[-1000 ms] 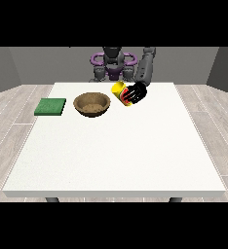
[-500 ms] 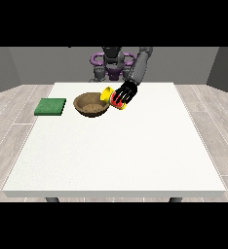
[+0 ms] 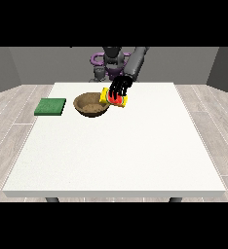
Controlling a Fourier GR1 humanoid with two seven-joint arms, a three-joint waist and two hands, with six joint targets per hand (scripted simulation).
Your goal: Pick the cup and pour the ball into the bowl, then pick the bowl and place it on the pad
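A yellow and red cup [image 3: 113, 99] is held tipped on its side at the right rim of the brown bowl [image 3: 90, 105], its mouth turned toward the bowl. The black hand at the view's right [image 3: 119, 88] has its fingers curled round the cup from above. The ball does not show. A green pad [image 3: 50, 106] lies flat at the table's left, apart from the bowl. The other hand is nowhere to be seen.
The white table [image 3: 116, 155] stretches wide toward the camera. The robot's torso [image 3: 111, 61] stands behind the far edge.
The hand has carried the cup leftward from beside the bowl to its right rim and tipped it over toward the bowl.
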